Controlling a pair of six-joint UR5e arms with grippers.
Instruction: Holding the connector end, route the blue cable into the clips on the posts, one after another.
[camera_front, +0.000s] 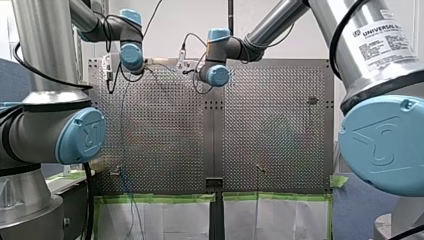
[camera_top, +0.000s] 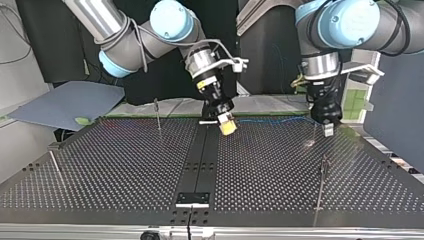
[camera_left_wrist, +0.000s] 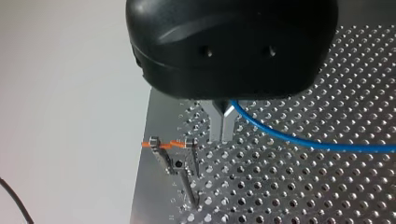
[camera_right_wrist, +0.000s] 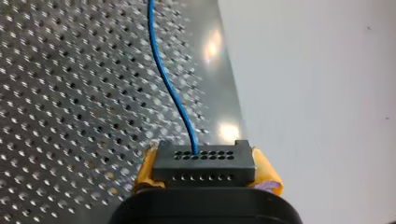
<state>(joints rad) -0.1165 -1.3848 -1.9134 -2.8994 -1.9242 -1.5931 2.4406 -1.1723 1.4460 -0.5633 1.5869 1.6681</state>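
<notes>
Perforated metal table (camera_top: 125, 165): cable strung between both grippers

My right gripper's (camera_right_wrist: 204, 168) yellow pads (camera_right_wrist: 267, 171) clench the black rectangular connector (camera_right_wrist: 204, 161); thin blue cable (camera_right_wrist: 170, 88) leaves it. My left gripper's (camera_left_wrist: 223, 137) metal fingers (camera_left_wrist: 217, 126) pinch that cable, near an orange-clipped post (camera_left_wrist: 194, 161).
</notes>
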